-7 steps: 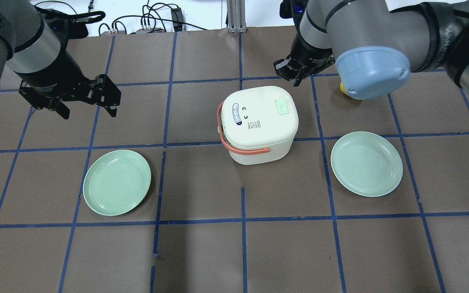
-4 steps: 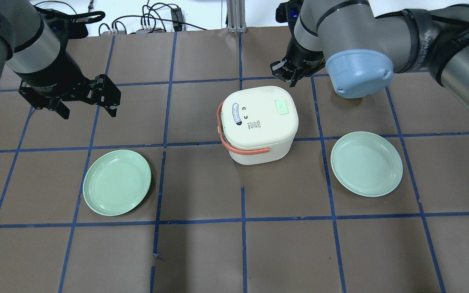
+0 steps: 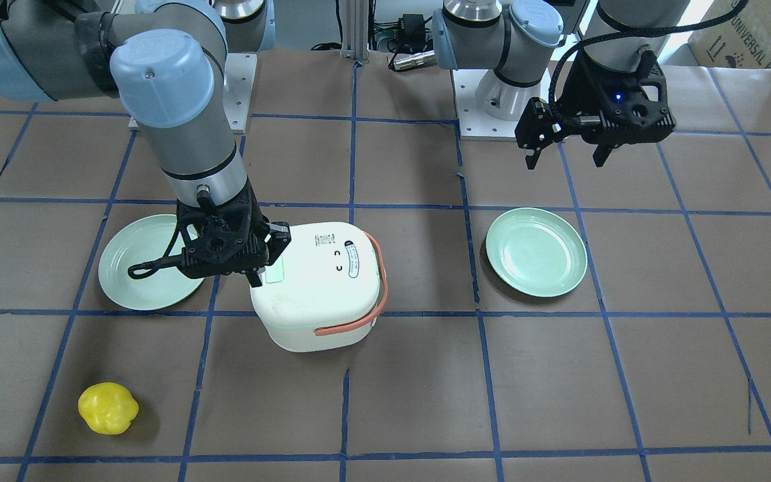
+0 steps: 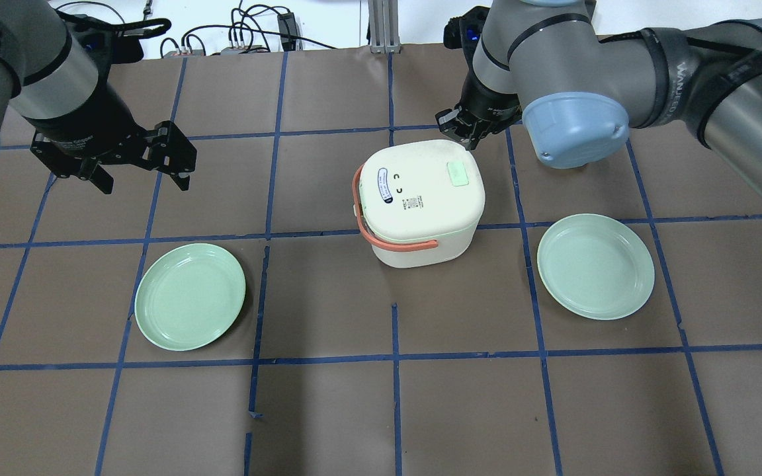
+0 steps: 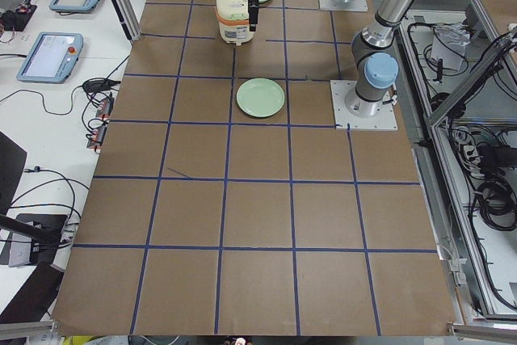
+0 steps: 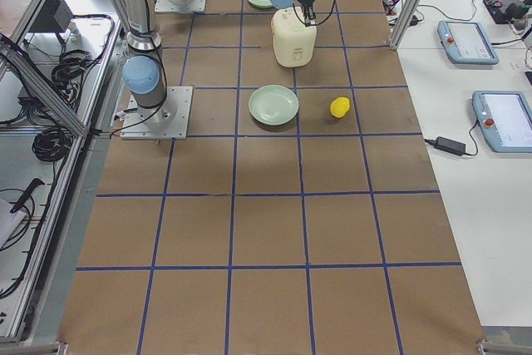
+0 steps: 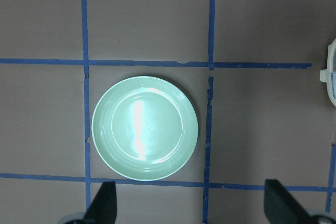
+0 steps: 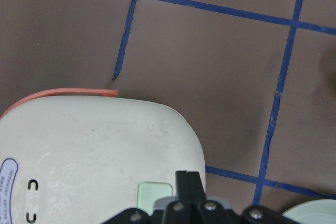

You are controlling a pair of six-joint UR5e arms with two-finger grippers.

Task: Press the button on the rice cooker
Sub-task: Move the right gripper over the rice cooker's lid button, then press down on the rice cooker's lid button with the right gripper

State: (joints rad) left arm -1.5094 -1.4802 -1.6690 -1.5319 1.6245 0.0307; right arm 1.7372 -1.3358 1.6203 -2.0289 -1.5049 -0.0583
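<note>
**A:** What has changed in the last second?

**B:** Only the right arm has moved. From the front, the right pincer (image 3: pixel 252 273) has come in over the rice cooker (image 3: pixel 318 288). Its fingers look pressed together with nothing between them, and the pale green button (image 3: pixel 275 271) sits just beside the tips. The left pincer (image 3: pixel 566 161) hangs well apart from all this, spread wide and empty.

**A:** And overhead?

**B:** The right pincer (image 4: pixel 464 129) has slid from beyond the rice cooker (image 4: pixel 421 198) to the lid's far edge. The button (image 4: pixel 458 174) is near the tips, on the robot's side of them. The left pincer (image 4: pixel 144 178) has not moved.

**A:** What about the side views?

**B:** They are too small to judge the fingers. From the left end the far arm drops at the rice cooker (image 5: pixel 233 18). From the right end the near arm does the same at the rice cooker (image 6: pixel 294 36). A yellow object (image 6: pixel 340 106) lies on the bench (image 6: pixel 266 230), well away from that pincer.

**A:** And the wrist cameras?

**B:** In the left one a green plate (image 7: pixel 144 128) lies beneath the pincer, between its parted fingertips (image 7: pixel 105 205). In the right one the closed fingertips (image 8: pixel 189 182) are right next to the button (image 8: pixel 154 195). I cannot tell whether they touch the lid.

**A:** So what does that mean for the task?

**B:** I judge the approach nearly done. A slight shift onto the button and a push down remain.
</note>
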